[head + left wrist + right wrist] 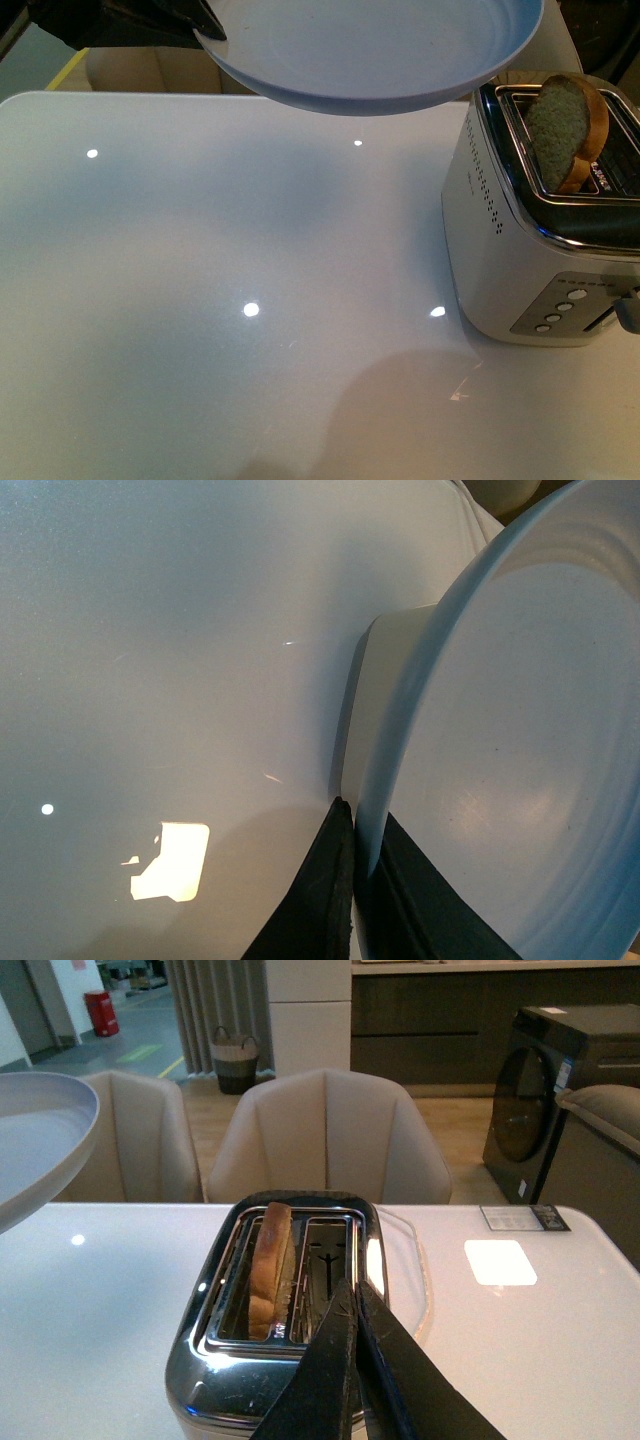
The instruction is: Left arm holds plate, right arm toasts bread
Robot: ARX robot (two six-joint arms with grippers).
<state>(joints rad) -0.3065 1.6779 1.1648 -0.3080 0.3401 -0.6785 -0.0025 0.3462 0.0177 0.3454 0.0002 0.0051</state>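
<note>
My left gripper (pixel 358 825) is shut on the rim of the pale blue-grey plate (pixel 520 760) and holds it in the air above the table's far side; the plate also shows in the front view (pixel 370 50), with the dark gripper (pixel 205 25) at its left edge. The bread (pixel 565 125), a brown-crusted slice, stands upright and sticks out of the left slot of the silver toaster (pixel 520 250) at the right. In the right wrist view the bread (pixel 272 1260) shows in the toaster (pixel 280 1310). My right gripper (pixel 352 1295) is shut and empty, in the air well short of the toaster and higher than its top.
The white glossy table (pixel 220 300) carries the toaster at its right edge. Beige chairs (pixel 330 1135) stand beyond the table's far side. The plate's edge (pixel 40 1140) hangs in the air to the toaster's left.
</note>
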